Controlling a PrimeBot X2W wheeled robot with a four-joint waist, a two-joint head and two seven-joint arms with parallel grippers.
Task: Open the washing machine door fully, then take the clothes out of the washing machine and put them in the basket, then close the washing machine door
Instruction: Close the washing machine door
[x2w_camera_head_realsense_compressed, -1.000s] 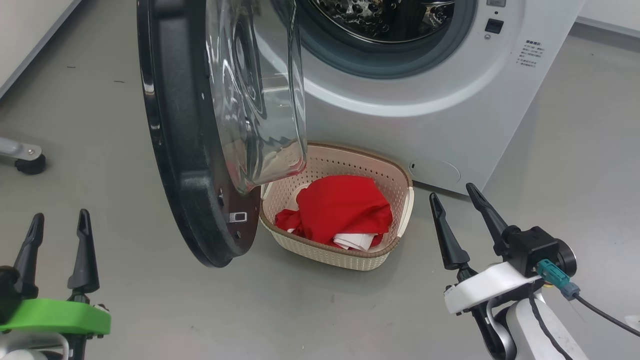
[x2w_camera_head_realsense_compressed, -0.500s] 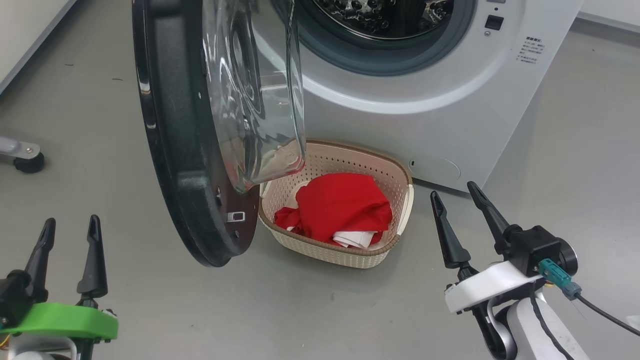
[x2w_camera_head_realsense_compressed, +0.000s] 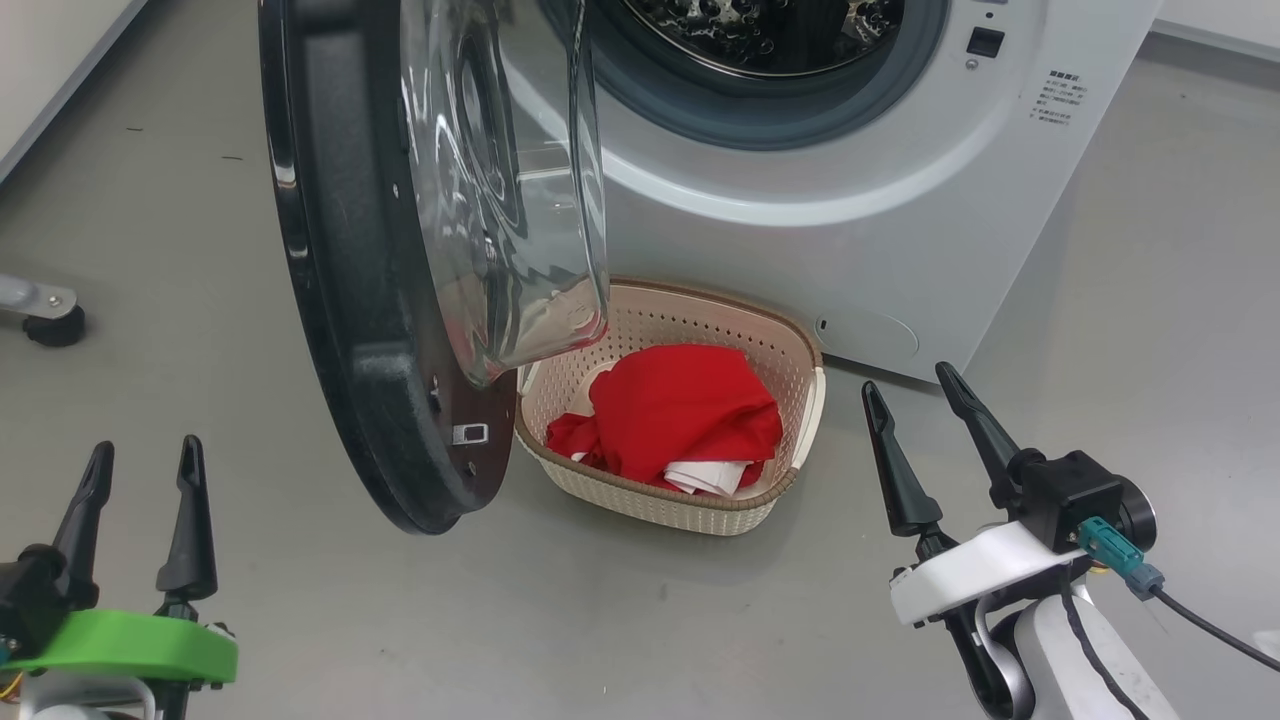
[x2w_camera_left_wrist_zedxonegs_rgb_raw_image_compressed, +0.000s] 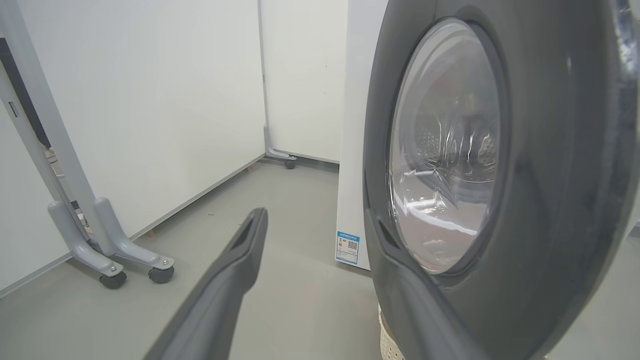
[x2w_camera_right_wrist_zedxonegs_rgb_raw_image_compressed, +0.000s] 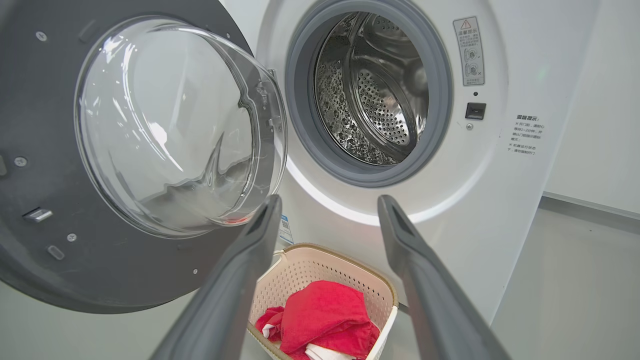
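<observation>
Left gripper (x2w_camera_head_realsense_compressed: 146, 445): fingers spread, nothing held; the washing machine door (x2w_camera_head_realsense_compressed: 340, 300) stands ahead of it and to its right, swung wide, outer face toward it and apart from the fingers.

Right gripper (x2w_camera_head_realsense_compressed: 905, 380): also spread and empty; the basket (x2w_camera_head_realsense_compressed: 620, 495) sits on the floor (x2w_camera_head_realsense_compressed: 600, 620) ahead and to its left, with the clothes (x2w_camera_head_realsense_compressed: 680, 410) heaped inside; beyond the basket stands the washing machine (x2w_camera_head_realsense_compressed: 850, 250), whose drum (x2w_camera_right_wrist_zedxonegs_rgb_raw_image_compressed: 380, 100) shows no garment in the visible part.

Judged remaining step: closing the door.

Hazards: the door's lower edge appears to hang just beside the basket rim, so the swing may clip and shove the basket; a finger may skid off the glossy rim; a weak push may leave the latch unengaged.
</observation>
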